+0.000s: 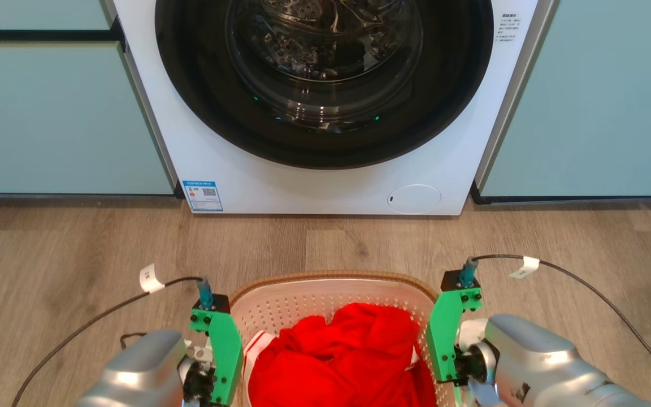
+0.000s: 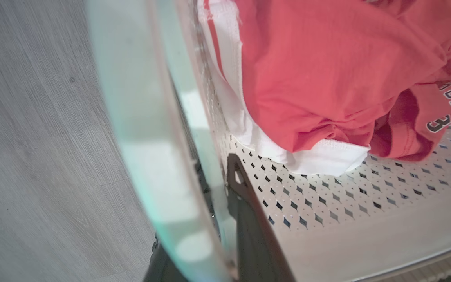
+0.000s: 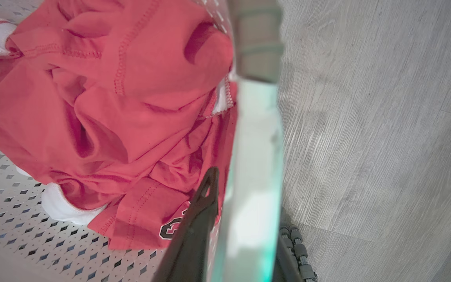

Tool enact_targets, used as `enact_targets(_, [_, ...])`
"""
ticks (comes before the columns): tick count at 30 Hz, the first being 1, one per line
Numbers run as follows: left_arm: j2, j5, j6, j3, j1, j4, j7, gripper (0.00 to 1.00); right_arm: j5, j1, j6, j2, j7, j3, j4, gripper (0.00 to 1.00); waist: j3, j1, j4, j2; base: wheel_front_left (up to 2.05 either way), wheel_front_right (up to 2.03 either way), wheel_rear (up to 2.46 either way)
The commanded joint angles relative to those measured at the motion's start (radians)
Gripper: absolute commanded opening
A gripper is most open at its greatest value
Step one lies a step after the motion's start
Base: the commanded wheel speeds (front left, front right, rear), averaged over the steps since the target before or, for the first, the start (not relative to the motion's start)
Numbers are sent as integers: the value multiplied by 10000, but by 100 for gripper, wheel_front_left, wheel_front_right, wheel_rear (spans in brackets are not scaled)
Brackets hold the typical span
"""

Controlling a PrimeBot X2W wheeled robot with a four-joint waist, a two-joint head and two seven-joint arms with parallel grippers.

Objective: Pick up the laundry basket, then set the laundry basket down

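The laundry basket (image 1: pixel 331 278) sits at 6 o'clock in my head view, on the wooden floor (image 1: pixel 77 254) in front of the washing machine (image 1: pixel 325 189) at 12 o'clock, with red clothes (image 1: pixel 348 356) heaped inside. My left end effector (image 2: pixel 219 178) straddles the side at the basket's 9 o'clock, one finger (image 2: pixel 245 219) inside against the perforated wall. My right end effector (image 3: pixel 245 203) does the same at 3 o'clock. Both look pinched on the rim, though the rim blurs so close to the lens that I judge this rather than see it plainly. Whether the base is off the floor I cannot tell. To do the carry well I should raise both arms evenly, keep the rim level so the clothes stay in, and lower it flat before letting go.
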Motion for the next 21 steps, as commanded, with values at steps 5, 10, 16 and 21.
enact_targets(5, [-42, -1, -159, 42, -504, -311, 18, 0, 131, -771, 163, 323, -234, 127, -391, 0, 6, 0, 5, 0, 0, 0, 0])
enact_targets(10, [-63, -14, -159, 40, -500, -295, 13, 0, 207, -801, 163, 323, -245, 201, -345, 0, 40, 0, 13, 0, 0, 0, 0])
enact_targets(16, [-109, 9, -159, 38, -520, -265, -69, 0, 243, -856, 163, 289, -401, 279, -315, 0, 287, 0, 40, 0, 0, 0, 0])
enact_targets(21, [-200, 65, -159, 39, -599, -169, -256, 0, 259, -932, 163, 226, -614, 320, -301, 0, 769, 0, 63, 0, 0, 0, 0])
